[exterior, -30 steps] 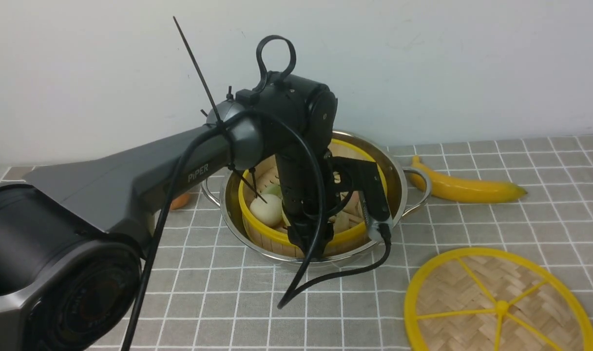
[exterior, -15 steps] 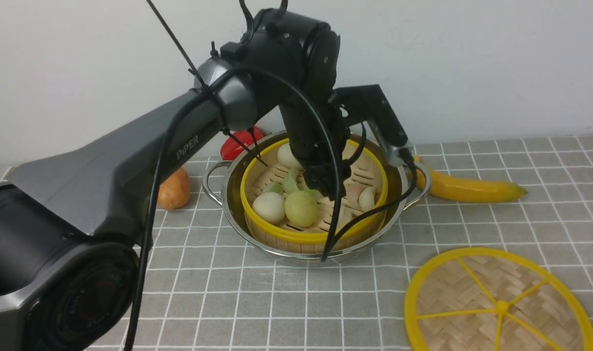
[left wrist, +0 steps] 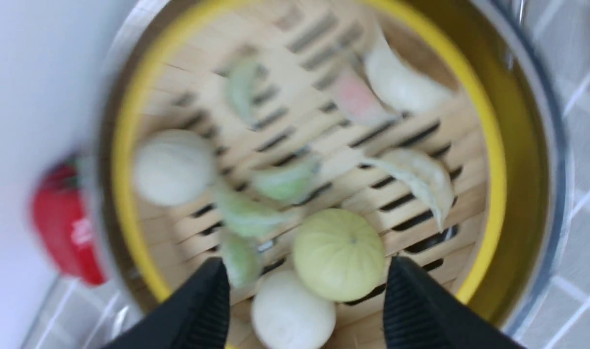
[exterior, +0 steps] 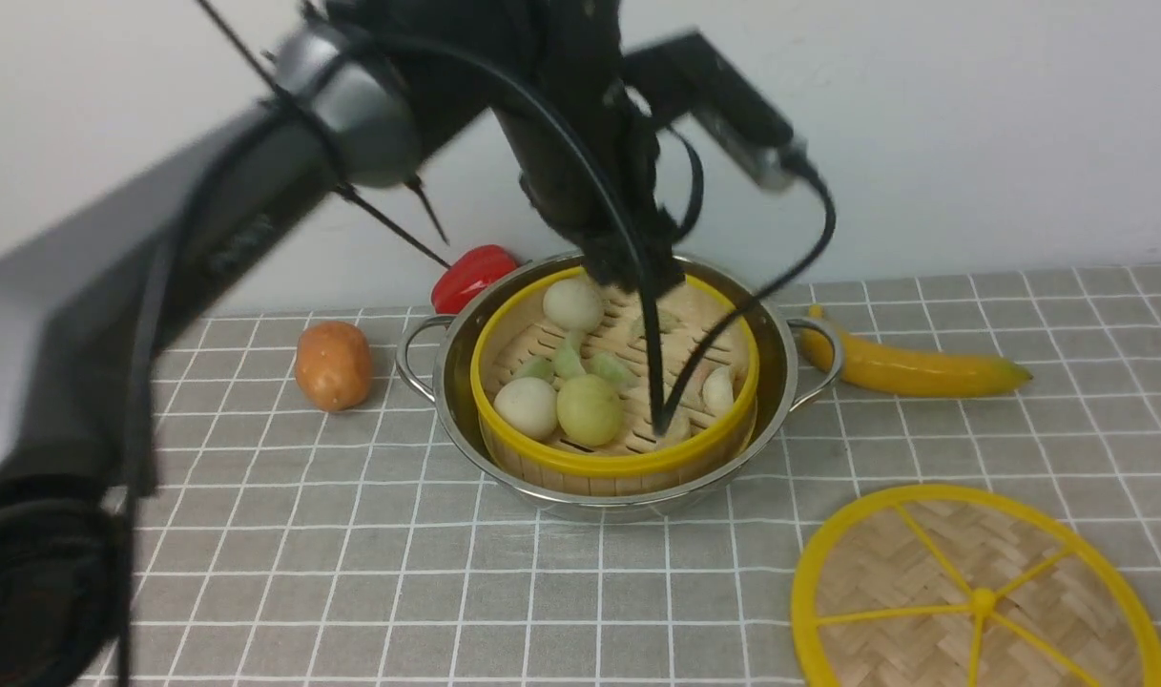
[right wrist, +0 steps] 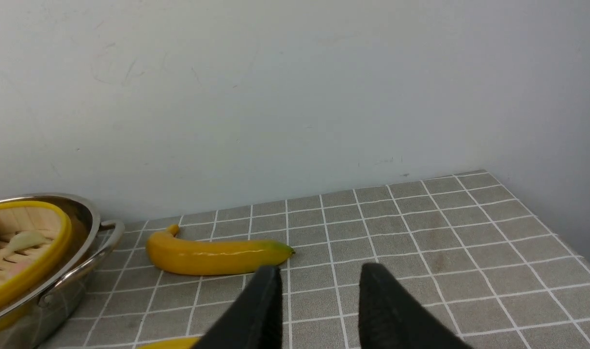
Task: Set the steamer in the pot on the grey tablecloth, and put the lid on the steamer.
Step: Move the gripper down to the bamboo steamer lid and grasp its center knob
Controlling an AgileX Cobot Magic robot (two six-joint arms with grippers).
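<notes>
The steamer (exterior: pixel 618 465) sits inside the pot (exterior: pixel 788 382) on the grey tablecloth (exterior: pixel 399 572), with buns and dumplings on its slatted floor. My left gripper (exterior: pixel 634 274) hangs blurred just above the steamer's far side. In the left wrist view the left gripper (left wrist: pixel 307 264) is open over the steamer (left wrist: pixel 491 194) and pot (left wrist: pixel 547 145), holding nothing. The lid (exterior: pixel 923 563) lies flat on the cloth at the front right. My right gripper (right wrist: pixel 320 269) is open above bare cloth, with the steamer (right wrist: pixel 38 261) and pot (right wrist: pixel 76 274) off to one side.
A banana (exterior: pixel 914 372) (right wrist: pixel 217 257) lies right of the pot. A red pepper (exterior: pixel 470 272) (left wrist: pixel 67 228) sits behind it by the wall, and an orange round fruit (exterior: pixel 332 364) to its left. A few buns and dumplings lie in the steamer.
My left arm has risen up out of the steamer, and its cable now dangles in front of the basket. Steamer, pot and lid have stayed where they were.
</notes>
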